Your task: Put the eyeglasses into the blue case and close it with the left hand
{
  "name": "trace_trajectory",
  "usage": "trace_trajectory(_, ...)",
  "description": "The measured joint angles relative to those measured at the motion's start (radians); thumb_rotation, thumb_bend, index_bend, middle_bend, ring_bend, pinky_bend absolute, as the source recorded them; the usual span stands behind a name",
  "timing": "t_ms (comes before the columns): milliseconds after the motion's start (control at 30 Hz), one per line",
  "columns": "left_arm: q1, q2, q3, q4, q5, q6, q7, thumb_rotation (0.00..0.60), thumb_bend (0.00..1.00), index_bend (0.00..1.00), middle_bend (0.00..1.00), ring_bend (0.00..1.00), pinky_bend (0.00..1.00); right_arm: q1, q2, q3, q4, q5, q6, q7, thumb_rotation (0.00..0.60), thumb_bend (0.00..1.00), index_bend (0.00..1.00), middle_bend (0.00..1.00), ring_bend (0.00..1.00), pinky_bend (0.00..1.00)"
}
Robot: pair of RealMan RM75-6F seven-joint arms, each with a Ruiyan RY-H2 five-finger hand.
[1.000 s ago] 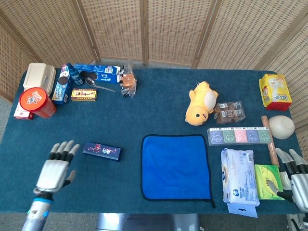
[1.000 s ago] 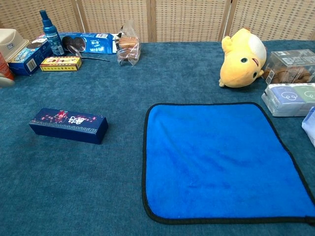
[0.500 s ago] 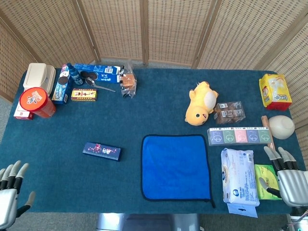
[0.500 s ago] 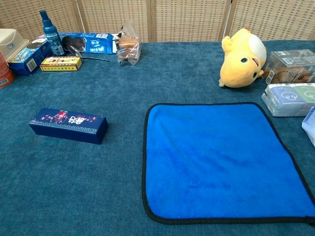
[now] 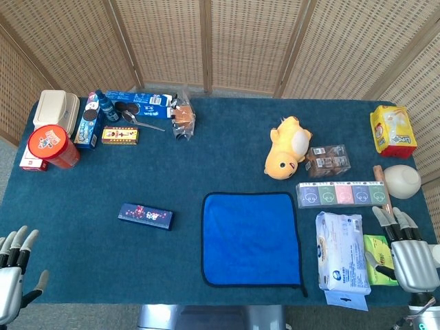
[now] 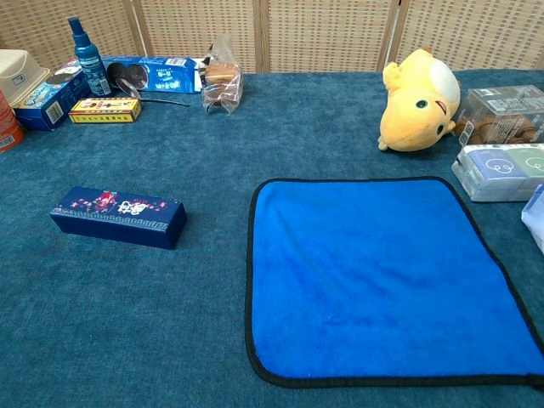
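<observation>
Since the blue case (image 5: 145, 216) lies shut on the tabletop (image 5: 227, 158) left of the blue cloth (image 5: 251, 238), with no eyeglasses in sight, the job looks finished, so the left robot hand (image 5: 12, 278) and right robot hand (image 5: 407, 253) sit empty, fingers spread, at the near corners.

Print shows on the blue case (image 6: 117, 217) and snack boxes (image 6: 103, 109), none readable.
</observation>
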Motion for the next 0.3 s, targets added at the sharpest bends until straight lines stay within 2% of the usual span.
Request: trace_trajectory(300, 0.005, 0.002, -0.024, -0.013, 0.004, -0.02, 0.006, 0.6, 0.34, 0.0, 0.0, 0.0, 0.0, 0.004, -0.008, 0.002, 0.011, 0.008, -0.005, 0.008, 0.571, 0.28, 0.03, 0.14, 0.03, 0.13)
